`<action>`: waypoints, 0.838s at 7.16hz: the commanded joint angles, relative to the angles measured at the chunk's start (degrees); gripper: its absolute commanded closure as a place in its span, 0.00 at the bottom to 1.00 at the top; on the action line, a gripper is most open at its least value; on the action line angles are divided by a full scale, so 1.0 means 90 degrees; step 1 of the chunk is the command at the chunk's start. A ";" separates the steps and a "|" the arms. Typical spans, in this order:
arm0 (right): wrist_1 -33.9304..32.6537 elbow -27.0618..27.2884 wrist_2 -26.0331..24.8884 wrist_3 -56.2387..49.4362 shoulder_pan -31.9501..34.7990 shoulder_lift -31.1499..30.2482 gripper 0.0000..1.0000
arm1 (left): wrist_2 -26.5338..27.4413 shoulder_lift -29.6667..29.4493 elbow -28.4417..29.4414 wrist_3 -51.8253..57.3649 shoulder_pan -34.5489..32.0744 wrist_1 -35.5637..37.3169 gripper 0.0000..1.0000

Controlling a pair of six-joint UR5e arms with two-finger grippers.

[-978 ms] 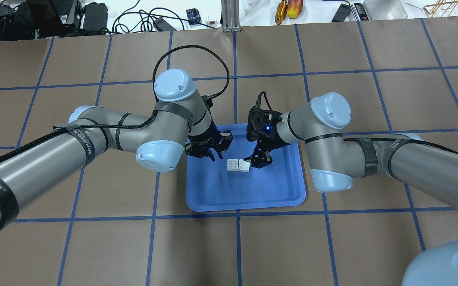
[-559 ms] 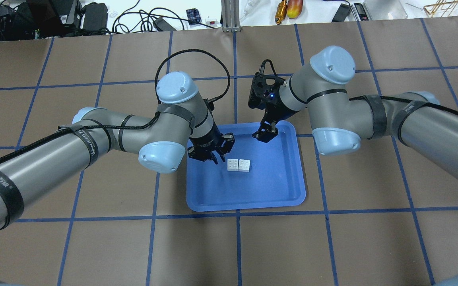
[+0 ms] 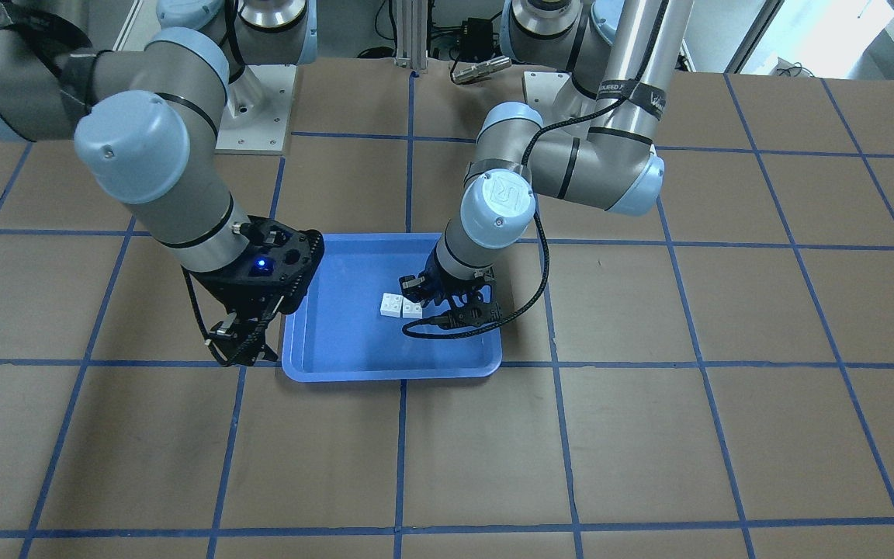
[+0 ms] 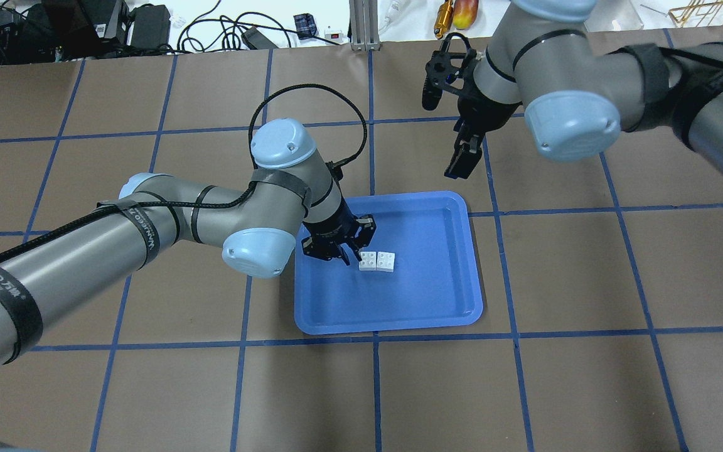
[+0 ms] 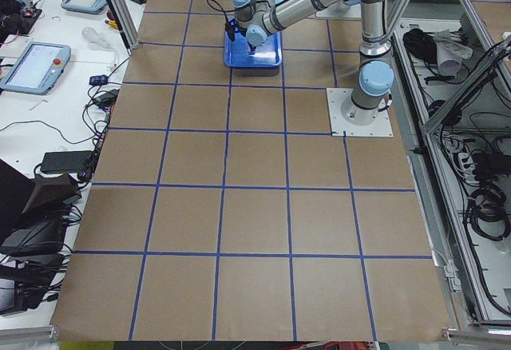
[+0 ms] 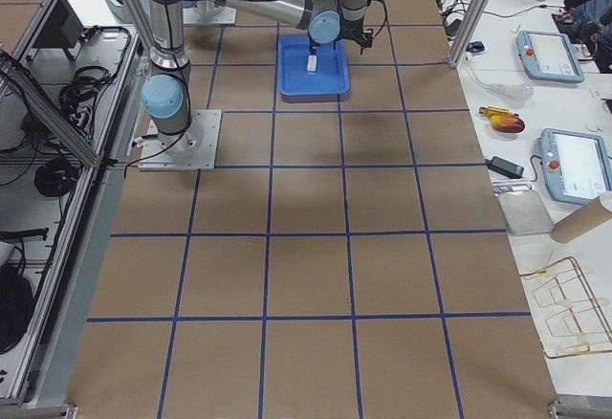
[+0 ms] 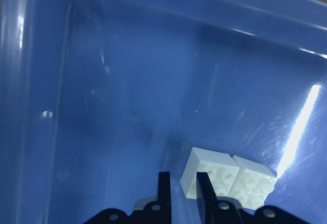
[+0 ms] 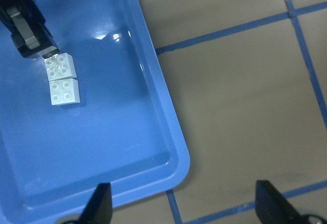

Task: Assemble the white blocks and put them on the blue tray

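Observation:
Two white blocks (image 4: pixel 377 262) lie joined side by side on the blue tray (image 4: pixel 399 301), left of its middle. They also show in the front view (image 3: pixel 400 306), the left wrist view (image 7: pixel 227 180) and the right wrist view (image 8: pixel 61 78). My left gripper (image 4: pixel 350 252) hangs low in the tray with its tips at the blocks' left end. Its fingers (image 7: pixel 203 193) are nearly together with nothing between them. My right gripper (image 4: pixel 462 162) is open and empty, raised above the table beyond the tray's far right corner. Its fingers (image 8: pixel 102 203) stand wide apart.
The tray (image 3: pixel 354 341) sits on a brown table with a blue tape grid. Cables, boxes and an aluminium post (image 4: pixel 361 25) line the far edge. The left arm's black cable (image 3: pixel 455 330) hangs over the tray.
My right gripper has risen from beside the blocks and moved away past the tray's far edge. My left gripper has shifted right, up to the blocks' left end. The blocks have stayed put.

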 commanded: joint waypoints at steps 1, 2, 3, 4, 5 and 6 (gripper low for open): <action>0.1001 -0.0991 -0.0280 0.1085 -0.0199 -0.0086 0.00 | 0.0298 -0.0048 -0.0065 0.0080 -0.0011 0.0011 0.70; 0.1410 -0.1295 -0.0668 0.1897 -0.0180 -0.0106 0.00 | 0.0300 -0.0058 -0.0065 0.0177 -0.0011 0.0089 0.77; 0.2023 -0.1501 -0.0904 0.3104 -0.0180 -0.0232 0.00 | 0.0290 -0.0078 -0.0065 0.0207 -0.0020 0.0089 0.78; 0.2638 -0.1541 -0.0964 0.4556 -0.0180 -0.0552 0.00 | 0.0280 -0.0078 -0.0065 0.0188 -0.0020 0.0089 0.78; 0.2770 -0.1523 -0.0974 0.5344 -0.0180 -0.0729 0.00 | 0.0251 -0.0097 -0.0055 0.0159 -0.0020 0.0157 0.78; 0.2839 -0.1542 -0.0974 0.5652 -0.0180 -0.0770 0.00 | 0.0212 -0.0107 -0.0065 0.0110 -0.0030 0.0206 0.78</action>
